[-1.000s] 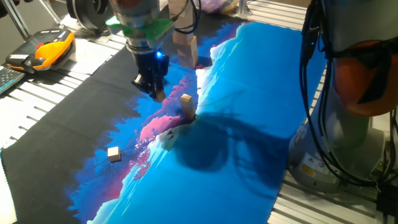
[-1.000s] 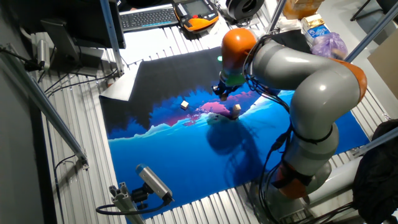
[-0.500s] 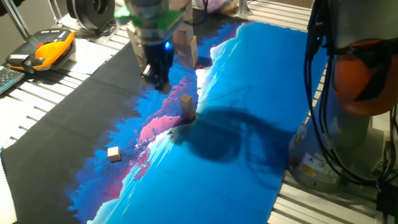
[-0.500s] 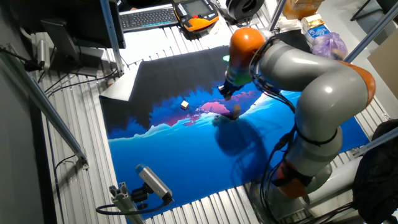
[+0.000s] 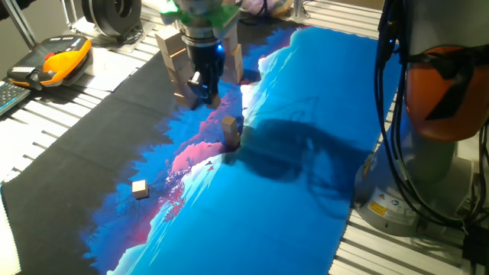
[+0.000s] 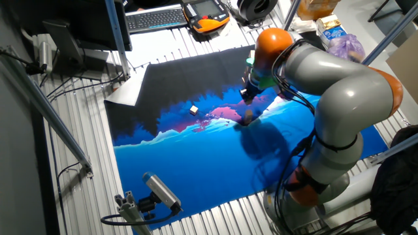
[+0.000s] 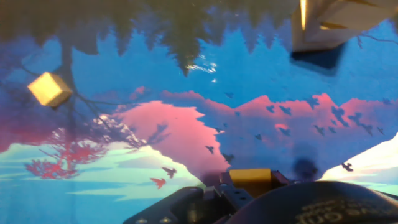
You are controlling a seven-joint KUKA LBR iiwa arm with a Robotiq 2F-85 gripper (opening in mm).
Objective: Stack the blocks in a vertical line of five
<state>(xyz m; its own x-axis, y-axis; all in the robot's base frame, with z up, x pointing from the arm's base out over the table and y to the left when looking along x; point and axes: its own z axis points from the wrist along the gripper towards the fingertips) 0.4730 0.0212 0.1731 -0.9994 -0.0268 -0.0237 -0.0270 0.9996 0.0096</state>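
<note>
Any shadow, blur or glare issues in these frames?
One fixed view: the arm's heavy shadow darkens the mat beside the small stack; end effector slightly motion-blurred. Hand view: soft focus, bright overexposed strip on the pale block at top right.

We see small blocks (image 5: 230, 131) of pale, matt, unpainted wood, one lying alone (image 5: 140, 188), and bigger blocks (image 5: 172, 65) of the same bare wood. They sit on a printed mat (image 5: 306, 153) whose blue part has a soft sheen. The table (image 6: 78, 189) looks like ribbed bare metal. The arm (image 6: 339, 85) has smooth grey and orange shells, slightly glossy, and the gripper (image 5: 207, 90) looks dark and matt.
</note>
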